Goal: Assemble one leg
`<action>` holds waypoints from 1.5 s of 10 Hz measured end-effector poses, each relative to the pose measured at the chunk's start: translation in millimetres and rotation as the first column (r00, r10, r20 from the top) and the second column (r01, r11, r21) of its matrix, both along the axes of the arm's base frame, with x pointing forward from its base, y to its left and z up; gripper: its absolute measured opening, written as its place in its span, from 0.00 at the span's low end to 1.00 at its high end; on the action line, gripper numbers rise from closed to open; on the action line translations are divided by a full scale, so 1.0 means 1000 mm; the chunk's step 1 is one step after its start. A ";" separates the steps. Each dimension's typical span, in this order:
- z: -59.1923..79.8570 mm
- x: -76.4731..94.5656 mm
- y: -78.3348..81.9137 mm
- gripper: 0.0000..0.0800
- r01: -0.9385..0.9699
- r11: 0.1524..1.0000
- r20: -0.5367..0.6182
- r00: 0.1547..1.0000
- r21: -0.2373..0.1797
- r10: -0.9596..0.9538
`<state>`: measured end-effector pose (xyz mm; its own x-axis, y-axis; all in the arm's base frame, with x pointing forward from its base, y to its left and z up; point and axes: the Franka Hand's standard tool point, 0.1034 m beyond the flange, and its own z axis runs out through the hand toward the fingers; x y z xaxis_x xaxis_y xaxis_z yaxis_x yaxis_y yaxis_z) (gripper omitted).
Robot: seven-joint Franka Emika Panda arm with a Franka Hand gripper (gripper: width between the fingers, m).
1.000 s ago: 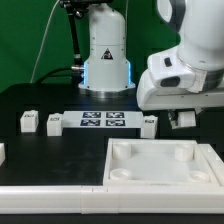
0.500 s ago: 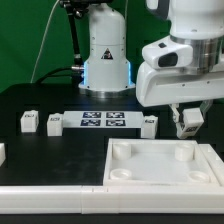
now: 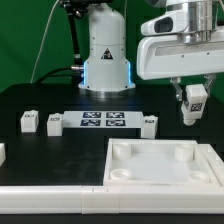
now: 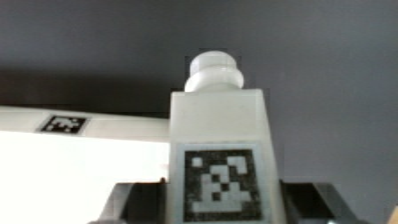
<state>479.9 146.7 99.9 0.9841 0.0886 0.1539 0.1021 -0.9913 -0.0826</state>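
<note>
Upper centre of the exterior view: a white rounded base column (image 3: 105, 40) with a triangular warning sticker (image 3: 103, 54) and a blue glowing ring (image 3: 87, 72) at its foot; black cables (image 3: 73, 35) beside it; upper right: a boxy white wrist housing (image 3: 180, 58) with a dark seam; below it, the gripper (image 3: 192, 108) has light grey fingers.

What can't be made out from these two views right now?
1. Exterior view: tags on the three loose legs are too small to read.
2. Exterior view: white piece is cut off by that view's left edge; identity unknown.
3. Wrist view: gripper fingers are cut off by the frame edge on both sides of the held leg.
4. Wrist view: small tag is blurred and unreadable.
</note>
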 end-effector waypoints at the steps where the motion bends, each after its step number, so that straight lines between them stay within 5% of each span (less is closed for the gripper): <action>1: -0.001 -0.001 0.000 0.36 0.000 1.000 -0.004 1.000 0.000 0.000; 4: 0.001 0.003 -0.002 0.36 -0.027 1.000 0.002 1.000 -0.005 0.027; 6: 0.014 0.044 -0.011 0.36 -0.062 0.998 0.039 0.997 -0.007 0.062; 10: 0.009 0.097 -0.024 0.36 -0.137 0.990 0.093 0.986 -0.025 0.139; 15: 0.011 0.104 -0.026 0.36 -0.135 0.990 0.208 0.968 -0.028 0.138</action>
